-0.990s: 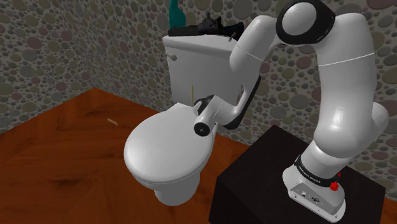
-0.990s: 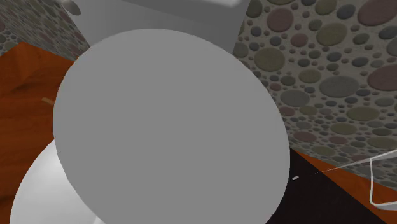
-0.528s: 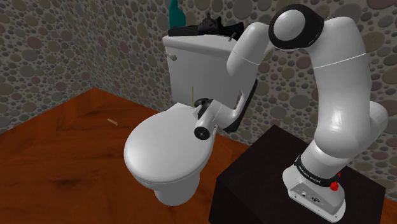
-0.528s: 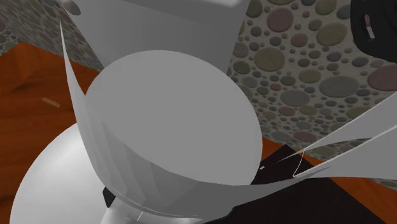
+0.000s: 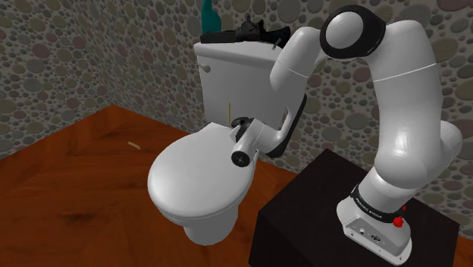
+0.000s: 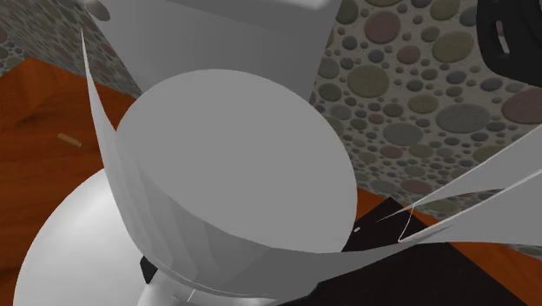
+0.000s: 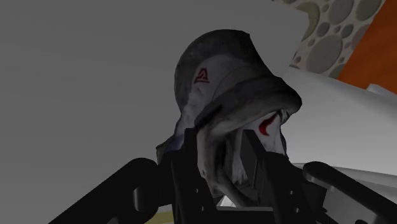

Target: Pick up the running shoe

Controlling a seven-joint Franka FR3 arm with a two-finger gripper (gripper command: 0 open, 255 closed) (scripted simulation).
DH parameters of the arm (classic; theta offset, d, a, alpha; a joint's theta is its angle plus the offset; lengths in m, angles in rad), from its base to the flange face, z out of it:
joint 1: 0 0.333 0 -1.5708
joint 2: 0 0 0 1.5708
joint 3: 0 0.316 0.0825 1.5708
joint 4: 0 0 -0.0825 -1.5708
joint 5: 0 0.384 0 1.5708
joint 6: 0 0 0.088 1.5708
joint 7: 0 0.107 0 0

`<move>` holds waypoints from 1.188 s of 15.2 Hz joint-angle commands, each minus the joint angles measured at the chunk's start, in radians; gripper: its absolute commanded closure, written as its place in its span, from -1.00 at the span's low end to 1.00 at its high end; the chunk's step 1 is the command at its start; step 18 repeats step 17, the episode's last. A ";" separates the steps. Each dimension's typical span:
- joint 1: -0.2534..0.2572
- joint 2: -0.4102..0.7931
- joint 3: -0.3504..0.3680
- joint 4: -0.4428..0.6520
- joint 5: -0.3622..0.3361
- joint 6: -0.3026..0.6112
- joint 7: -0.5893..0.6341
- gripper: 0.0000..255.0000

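Toilet (image 5: 193, 178) backdrop: dark grey running shoe (image 7: 232, 83) sits between claw (image 7: 221, 162) fingers (image 7: 189, 159), clasped.

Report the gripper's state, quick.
Gripper: closed on the dark grey running shoe, which sits clasped between its two black fingers.

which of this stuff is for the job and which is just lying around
For the job: shoe; gripper, shut on it.
Lying about: toilet; teal bottle and dark item on the tank; stick on the floor.
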 commanded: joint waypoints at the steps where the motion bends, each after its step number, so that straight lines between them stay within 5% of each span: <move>1: -0.003 -0.012 0.004 -0.006 0.005 0.005 -0.007 1.00; 18: -0.053 -0.229 0.061 -0.089 0.099 0.078 -0.114 1.00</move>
